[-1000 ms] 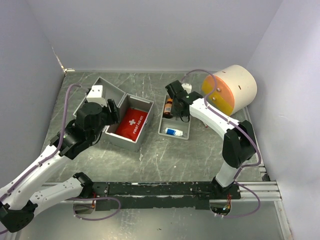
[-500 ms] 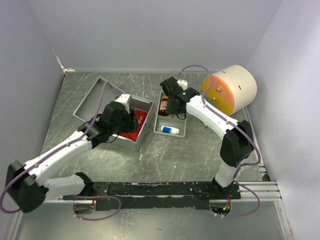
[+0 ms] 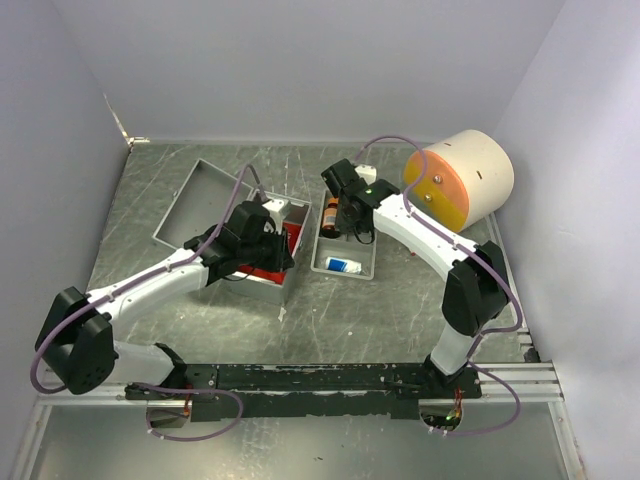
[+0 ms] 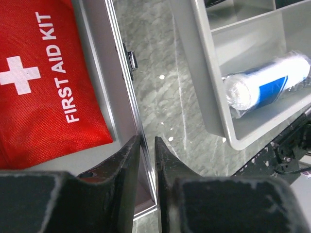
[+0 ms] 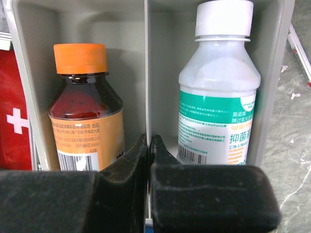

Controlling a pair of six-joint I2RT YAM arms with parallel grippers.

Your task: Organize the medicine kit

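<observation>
The medicine kit (image 3: 200,198) lies open, its lid flat to the left, with a red first aid pouch (image 4: 43,82) in its base. My left gripper (image 4: 147,155) straddles the base's right wall (image 4: 104,63), jaws closed narrowly on that wall. In the top view the same gripper (image 3: 284,252) sits at the base's right side, partly covering the pouch (image 3: 292,236). My right gripper (image 5: 148,145) is shut on the middle divider of the grey divided tray (image 5: 272,73), between a brown orange-capped bottle (image 5: 85,111) and a white green-labelled bottle (image 5: 218,111).
The tray (image 3: 372,262) is held up in my right gripper just right of the case and holds a white and blue roll (image 4: 265,85) in its near compartment. A large cream cylinder with an orange face (image 3: 460,180) lies at the back right. Walls close in on both sides.
My left arm swung right from beside the lid, across the case, to its right wall, and its jaws narrowed. The right gripper stayed shut on the divider; the tray shifted slightly.
</observation>
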